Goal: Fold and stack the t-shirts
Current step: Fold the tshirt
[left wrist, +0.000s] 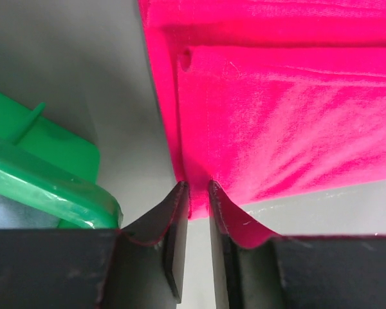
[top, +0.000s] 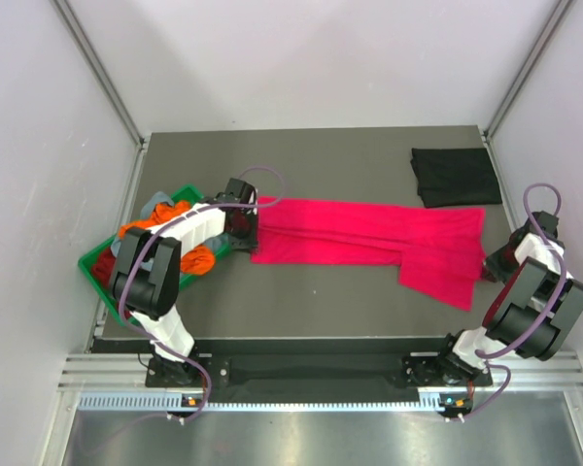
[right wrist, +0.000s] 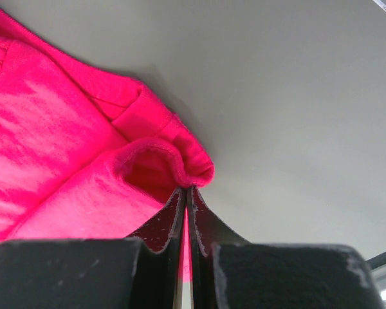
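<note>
grey table [top: 321, 160], white walls [top: 301, 58], pink tee [top: 360, 233] spread across — right claw [right wrist: 186, 190] pinched tight on it, left claw [left wrist: 198, 187] narrowly apart at its hem, grip unclear

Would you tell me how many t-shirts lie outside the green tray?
2: the pink-red t-shirt stretched across the middle, and the folded black t-shirt at the far right corner. None seems hidden.
</note>
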Action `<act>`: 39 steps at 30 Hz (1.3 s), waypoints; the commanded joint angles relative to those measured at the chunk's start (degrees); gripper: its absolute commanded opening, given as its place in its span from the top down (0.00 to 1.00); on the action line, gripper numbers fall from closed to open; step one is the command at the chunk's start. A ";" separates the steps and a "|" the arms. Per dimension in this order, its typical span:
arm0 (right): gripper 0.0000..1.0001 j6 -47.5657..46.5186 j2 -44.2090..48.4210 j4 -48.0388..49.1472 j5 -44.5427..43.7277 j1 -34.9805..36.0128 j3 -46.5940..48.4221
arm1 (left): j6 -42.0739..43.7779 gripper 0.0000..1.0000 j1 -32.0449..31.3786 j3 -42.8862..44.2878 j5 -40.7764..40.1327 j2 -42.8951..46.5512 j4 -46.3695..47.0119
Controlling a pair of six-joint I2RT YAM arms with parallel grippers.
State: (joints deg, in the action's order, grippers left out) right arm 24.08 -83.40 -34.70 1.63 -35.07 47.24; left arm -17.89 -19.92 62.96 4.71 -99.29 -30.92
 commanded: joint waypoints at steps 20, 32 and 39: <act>1.00 -0.08 3.24 1.48 0.48 -0.70 0.39 | -2.23 1.00 -0.47 -1.60 0.30 4.89 -2.04; 1.00 -0.08 3.94 1.30 -0.05 -0.79 0.22 | -3.55 1.00 -1.35 -5.65 -2.25 8.06 -0.90; 1.00 -0.69 4.21 1.21 1.97 -0.70 0.57 | -5.05 0.91 -1.43 -4.78 -6.10 5.77 -1.95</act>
State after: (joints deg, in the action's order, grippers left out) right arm 24.03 -80.84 -34.26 1.98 -35.07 47.24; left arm -21.71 -21.21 57.58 2.39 -93.41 -31.70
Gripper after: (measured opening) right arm 0.006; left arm 0.057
